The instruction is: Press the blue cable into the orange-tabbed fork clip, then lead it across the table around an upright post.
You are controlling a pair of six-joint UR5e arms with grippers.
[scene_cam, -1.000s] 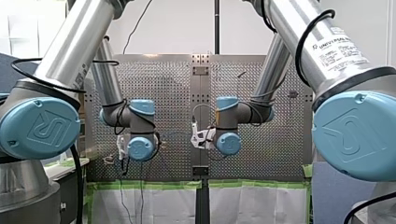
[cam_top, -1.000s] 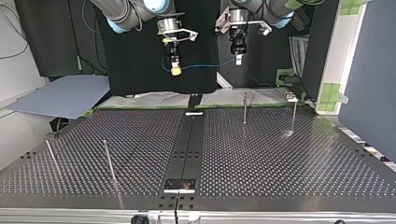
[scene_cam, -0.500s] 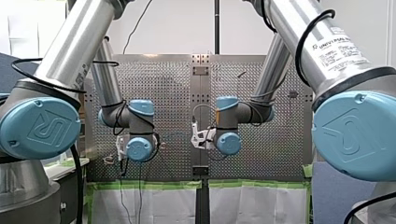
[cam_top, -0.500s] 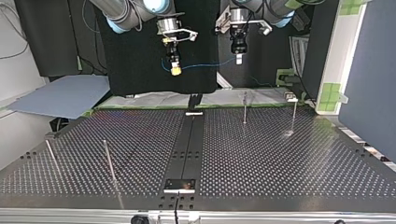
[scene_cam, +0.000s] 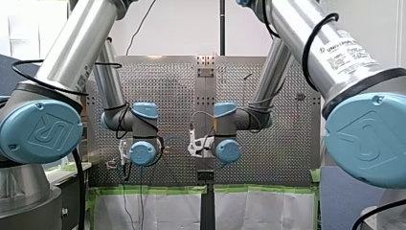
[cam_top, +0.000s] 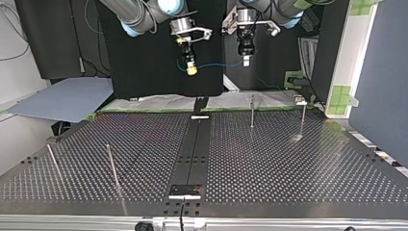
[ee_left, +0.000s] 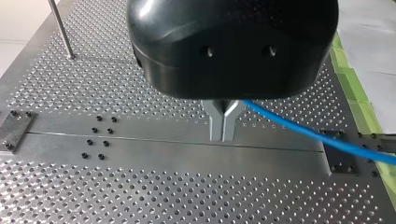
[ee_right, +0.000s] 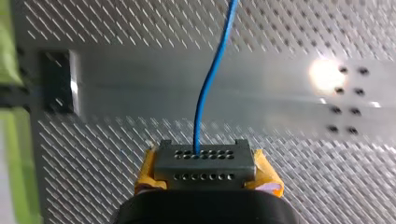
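Gripping: my right gripper (ee_right: 205, 162), yellow pads (ee_right: 267, 175), clamps a dark grey block with the thin blue cable (ee_right: 206, 93) running out of it.
My left gripper (ee_left: 222, 136): metal fingers (ee_left: 215, 122) pinched closed on the cable.

Bright, even room light. In the right wrist view a white glare spot (ee_right: 324, 72) burns on the table (ee_right: 140, 84), its holes smeared into streaks; the blue cable (ee_right: 204, 93) is sharp. The top view's backdrop (cam_top: 144, 72) is dark.

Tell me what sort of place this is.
Probably a robotics lab cell: my left arm and my right arm over a perforated table, upright posts fixed in it, green tape along its edge.
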